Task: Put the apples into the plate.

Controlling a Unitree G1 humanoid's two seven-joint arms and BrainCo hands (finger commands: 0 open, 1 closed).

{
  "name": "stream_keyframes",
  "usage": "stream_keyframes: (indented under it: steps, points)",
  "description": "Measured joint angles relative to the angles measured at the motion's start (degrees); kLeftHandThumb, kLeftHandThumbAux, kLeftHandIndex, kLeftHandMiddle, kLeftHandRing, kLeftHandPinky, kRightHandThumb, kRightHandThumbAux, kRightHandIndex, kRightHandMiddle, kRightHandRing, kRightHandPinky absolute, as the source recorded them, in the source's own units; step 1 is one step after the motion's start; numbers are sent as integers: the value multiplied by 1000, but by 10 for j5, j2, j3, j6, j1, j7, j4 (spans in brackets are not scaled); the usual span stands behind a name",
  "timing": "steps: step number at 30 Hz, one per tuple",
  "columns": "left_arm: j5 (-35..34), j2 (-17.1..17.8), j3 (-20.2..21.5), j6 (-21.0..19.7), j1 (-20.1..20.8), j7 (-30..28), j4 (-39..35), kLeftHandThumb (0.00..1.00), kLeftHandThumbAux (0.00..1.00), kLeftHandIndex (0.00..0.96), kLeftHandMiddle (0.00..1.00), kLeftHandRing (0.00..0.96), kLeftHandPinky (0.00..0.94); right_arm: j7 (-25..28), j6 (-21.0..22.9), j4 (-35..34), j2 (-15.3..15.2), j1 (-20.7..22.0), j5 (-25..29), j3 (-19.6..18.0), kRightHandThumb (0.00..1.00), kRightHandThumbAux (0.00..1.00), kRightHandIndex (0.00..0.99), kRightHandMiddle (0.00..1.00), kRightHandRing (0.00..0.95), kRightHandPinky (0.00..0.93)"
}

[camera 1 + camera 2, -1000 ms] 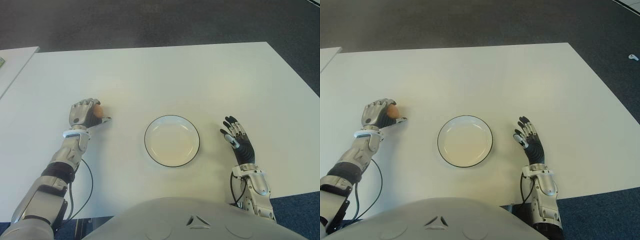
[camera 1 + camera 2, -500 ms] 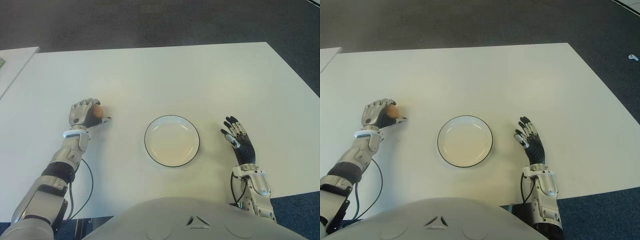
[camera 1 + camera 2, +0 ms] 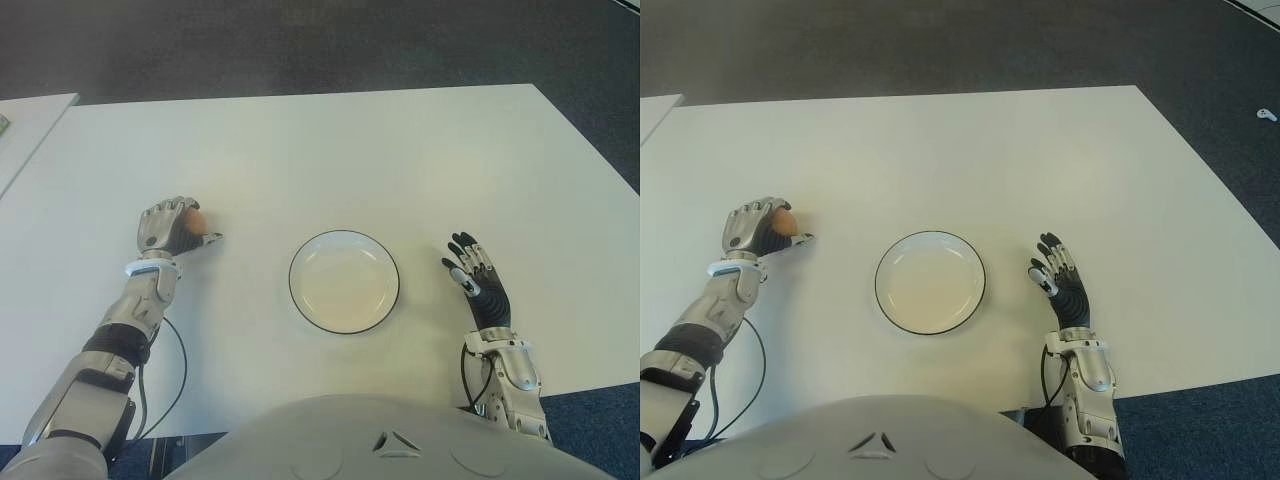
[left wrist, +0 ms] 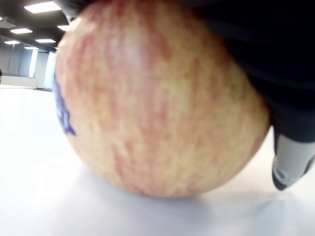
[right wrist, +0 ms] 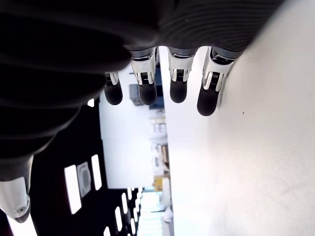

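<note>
A red-and-yellow apple (image 4: pixel 157 98) with a small blue sticker sits on the white table (image 3: pixel 330 150), well left of the plate. My left hand (image 3: pixel 172 228) is curled over it, fingers wrapped around its top; only a sliver of the apple (image 3: pixel 197 217) shows between them in the eye views. The white plate (image 3: pixel 344 281) with a thin dark rim lies in the middle near me and holds nothing. My right hand (image 3: pixel 474 278) shows to the right of the plate, fingers (image 5: pixel 147 88) straight and spread, holding nothing.
A second white table edge (image 3: pixel 30 125) shows at the far left. Dark carpet (image 3: pixel 300 45) lies beyond the table's far edge. A black cable (image 3: pixel 170 380) loops beside my left forearm near the table's front edge.
</note>
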State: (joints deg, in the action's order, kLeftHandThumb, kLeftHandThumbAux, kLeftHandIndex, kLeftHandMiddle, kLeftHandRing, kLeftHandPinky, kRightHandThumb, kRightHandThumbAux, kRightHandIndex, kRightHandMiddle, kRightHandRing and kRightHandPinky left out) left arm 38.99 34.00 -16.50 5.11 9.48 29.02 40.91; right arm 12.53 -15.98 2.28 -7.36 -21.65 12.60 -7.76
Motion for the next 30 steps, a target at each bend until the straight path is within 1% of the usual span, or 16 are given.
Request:
stream_keyframes:
  steps: [2,3,4,6,9,14,18,23,26,30]
  points:
    - [-2,0,0,0,0,0,0,950,650,411,497,494,458,-2,0,1,1,1,-2,0,281,559,0,0,0,0]
    - [-2,0,0,1,0,0,0,951,650,412,497,493,458,-3,-1,1,1,1,-3,0,280,560,0,0,0,0]
    - [-2,0,0,1,0,0,0,950,650,410,495,495,516,-3,-1,2,2,2,-4,0,276,562,0,0,0,0]
    - [-3,0,0,1,0,0,0,950,650,407,492,499,600,-4,-3,4,2,3,-7,0,272,564,0,0,0,0]
    - [-7,8,3,-4,-6,-2,-15,949,651,404,491,503,650,-5,-3,5,2,6,-10,0,269,572,0,0,0,0]
    - [-13,35,23,-41,-62,-63,-130,948,650,405,493,504,659,-5,-4,6,1,12,-11,0,263,583,0,0,0,0]
    - [-15,54,48,-72,-105,-118,-232,948,650,405,494,505,671,-5,-9,11,2,21,-11,0,247,551,0,0,0,0]
    - [-18,72,81,-114,-155,-191,-342,947,651,400,495,509,706,-7,-19,21,6,27,-13,1,232,518,0,0,0,0]
    - [-18,80,104,-133,-178,-226,-405,947,652,395,495,513,729,-9,-19,24,7,31,-17,2,231,513,0,0,0,0]
    - [-18,87,136,-150,-191,-261,-486,947,653,387,496,521,763,-14,-20,30,7,34,-23,3,224,506,0,0,0,0]
